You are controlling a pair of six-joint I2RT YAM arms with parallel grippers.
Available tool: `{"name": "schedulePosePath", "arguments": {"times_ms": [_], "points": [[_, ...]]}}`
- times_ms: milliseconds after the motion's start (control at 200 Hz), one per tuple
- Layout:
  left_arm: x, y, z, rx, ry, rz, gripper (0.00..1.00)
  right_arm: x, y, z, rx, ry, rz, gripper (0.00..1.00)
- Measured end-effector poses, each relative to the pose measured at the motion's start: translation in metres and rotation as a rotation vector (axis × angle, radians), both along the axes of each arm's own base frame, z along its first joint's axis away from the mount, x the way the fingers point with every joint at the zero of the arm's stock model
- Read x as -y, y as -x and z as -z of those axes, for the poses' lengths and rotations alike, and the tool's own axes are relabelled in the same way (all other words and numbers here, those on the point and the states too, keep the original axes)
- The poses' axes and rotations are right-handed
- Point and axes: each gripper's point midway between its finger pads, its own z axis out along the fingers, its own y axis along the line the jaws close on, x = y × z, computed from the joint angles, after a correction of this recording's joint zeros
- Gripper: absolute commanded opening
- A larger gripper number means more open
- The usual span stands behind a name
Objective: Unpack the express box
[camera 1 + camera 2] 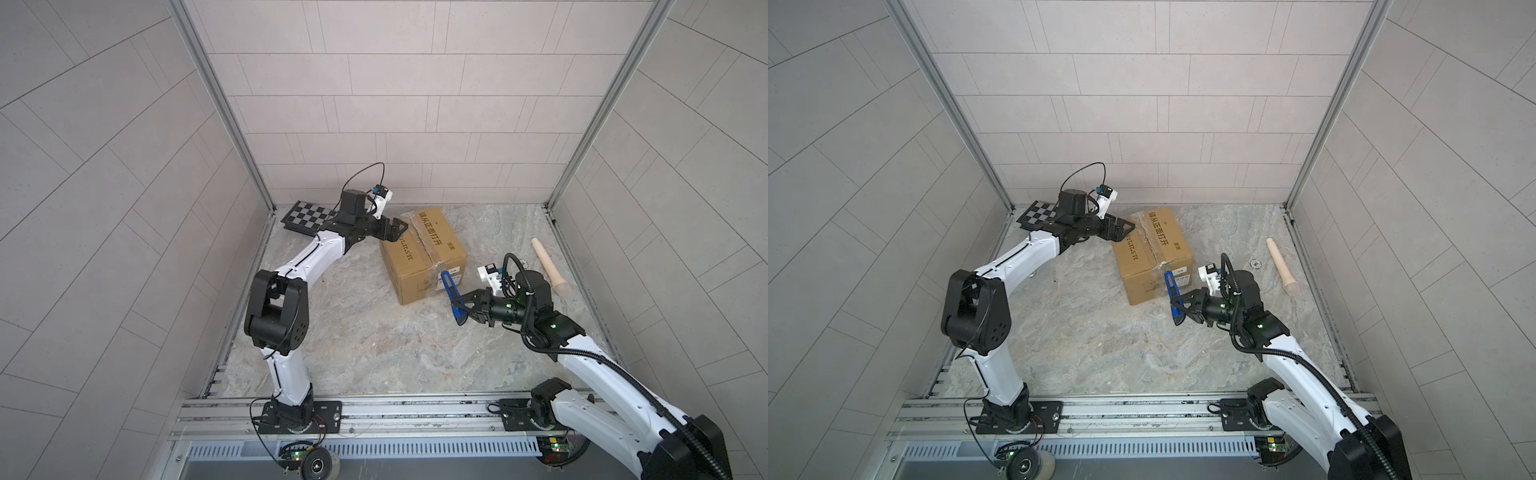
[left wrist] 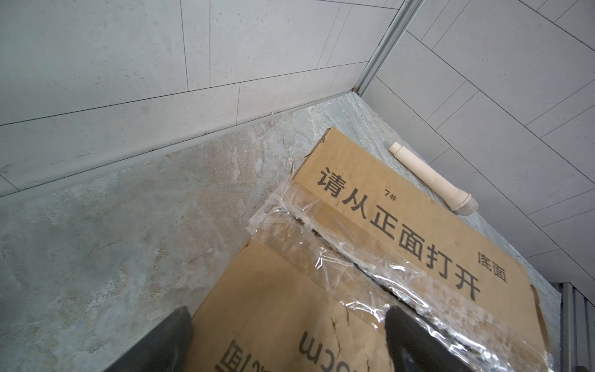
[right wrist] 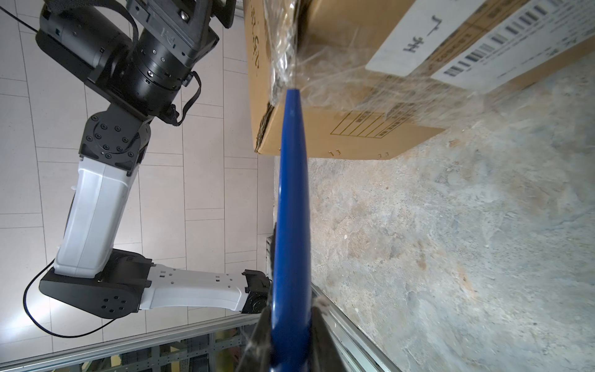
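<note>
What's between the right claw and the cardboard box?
A blue tool, clamped in the right gripper, spans that gap; its tip is at the taped edge of the express box. The right wrist view shows it.

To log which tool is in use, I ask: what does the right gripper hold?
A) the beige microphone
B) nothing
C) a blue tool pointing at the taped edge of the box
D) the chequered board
C: the right gripper is shut on the blue tool, whose tip reaches the clear tape on an edge of the express box.
</note>
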Motion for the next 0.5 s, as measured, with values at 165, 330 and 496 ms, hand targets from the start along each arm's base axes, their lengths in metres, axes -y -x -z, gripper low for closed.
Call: {"name": "schedulePosePath", "arguments": {"times_ms": [165, 330, 496], "points": [[0.012, 0.013, -0.003, -0.008, 0.019, 0.038, 0.97, -0.006, 0.003, -0.01, -0.006, -0.034, -0.02, 0.0], [0.021, 0.024, -0.005, -0.023, 0.034, 0.065, 0.97, -0.022, 0.013, -0.009, -0.007, -0.04, -0.085, 0.0], [0.026, 0.032, -0.003, -0.033, 0.054, 0.071, 0.98, -0.035, 0.014, 0.001, -0.01, -0.038, -0.128, 0.0]]}}
